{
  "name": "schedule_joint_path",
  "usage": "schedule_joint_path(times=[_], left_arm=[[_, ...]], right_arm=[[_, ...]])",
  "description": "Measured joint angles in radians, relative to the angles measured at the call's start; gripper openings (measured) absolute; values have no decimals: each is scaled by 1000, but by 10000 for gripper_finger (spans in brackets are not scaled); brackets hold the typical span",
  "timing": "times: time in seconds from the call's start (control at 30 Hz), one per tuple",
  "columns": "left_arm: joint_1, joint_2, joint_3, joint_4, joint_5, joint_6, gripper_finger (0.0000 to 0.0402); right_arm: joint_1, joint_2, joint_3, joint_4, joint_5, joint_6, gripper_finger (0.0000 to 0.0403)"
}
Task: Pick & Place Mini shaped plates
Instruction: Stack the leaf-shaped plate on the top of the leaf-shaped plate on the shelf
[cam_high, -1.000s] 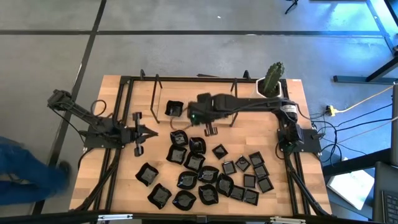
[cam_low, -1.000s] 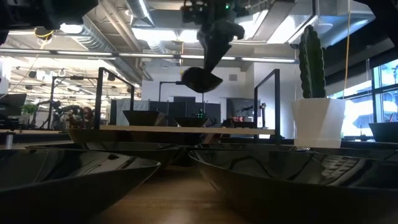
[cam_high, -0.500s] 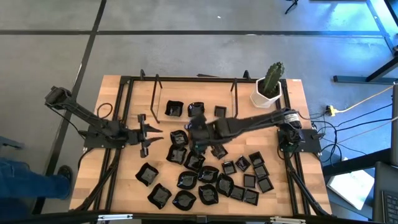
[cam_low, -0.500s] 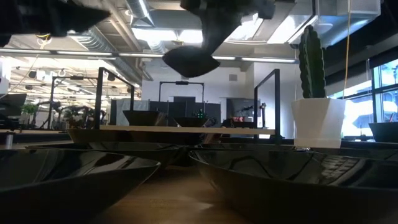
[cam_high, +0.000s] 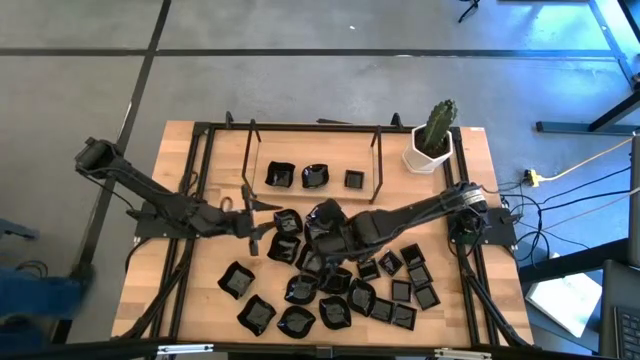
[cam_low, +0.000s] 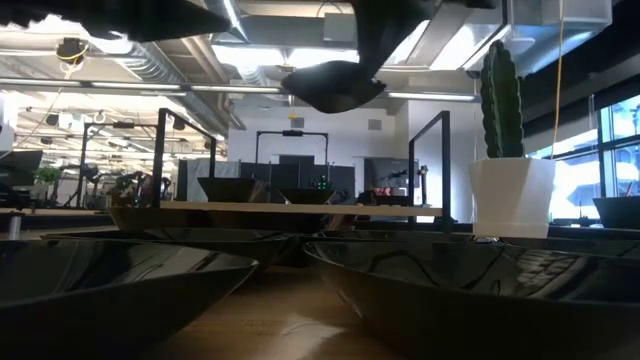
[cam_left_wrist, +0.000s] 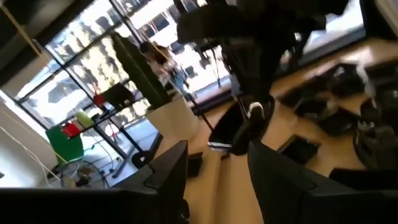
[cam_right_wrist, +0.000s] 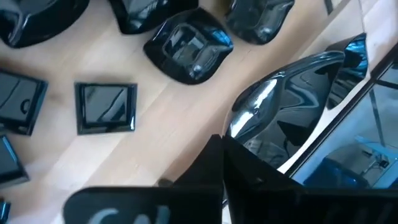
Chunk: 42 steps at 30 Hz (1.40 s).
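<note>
Several mini shaped plates, glossy and black, lie scattered over the near half of the wooden table. Three more, including a square one, sit in a row inside the black frame at the far middle. My right gripper hangs above the pile's far-left part, shut on one rounded plate. In the low view this plate floats high above the table. My left gripper is open and roughly level just left of it, its two fingers apart with nothing between them. My right gripper pinches the rounded plate by its rim between its two fingers. The fingers come slanting down from the table's right side. The plate is lifted clear of the table and of the other plates, and hangs below the gripper.
A white pot with a green cactus stands at the far right corner. Black frame rails run along the table's left, right and far sides. Bare wood lies at the near left.
My right gripper has swung from the far frame toward the table's near edge and rolled, carrying its plate, which stays clear of the table. My left gripper has gone toward the table's right, closer to the held plate.
</note>
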Motion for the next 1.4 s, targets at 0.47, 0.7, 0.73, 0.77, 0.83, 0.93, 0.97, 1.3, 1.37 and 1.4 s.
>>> schedule_joint_path(times=[0.47, 0.7, 0.73, 0.77, 0.83, 0.93, 0.97, 1.3, 1.37, 1.4], left_arm=[[30, 245, 314, -428, 118, -61, 176], [48, 334, 328, -425, 65, 53, 178], [48, 337, 327, -422, 37, 53, 178], [50, 338, 328, -419, 12, 48, 178], [53, 337, 327, -422, -7, 33, 178], [48, 313, 327, -461, 6, 23, 178], [41, 301, 327, -475, 11, 22, 178], [-17, 191, 327, -691, 17, -131, 174], [-24, 177, 327, -737, 17, -168, 173], [-28, 172, 327, -762, 17, -182, 173]], right_arm=[[54, 2, -253, 40, 272, -57, 0], [55, 1, -364, 122, 449, -141, 0], [51, 1, -368, 133, 469, -142, 0], [44, 1, -372, 152, 477, -143, 0], [24, 1, -382, 194, 475, -167, 0], [-10, 1, -394, 253, 474, -240, 0], [-21, 1, -394, 269, 459, -257, 0], [-171, 0, -394, 408, 370, -461, 0], [-194, 0, -394, 422, 383, -512, 0], [-205, 0, -394, 437, 386, -531, 0]])
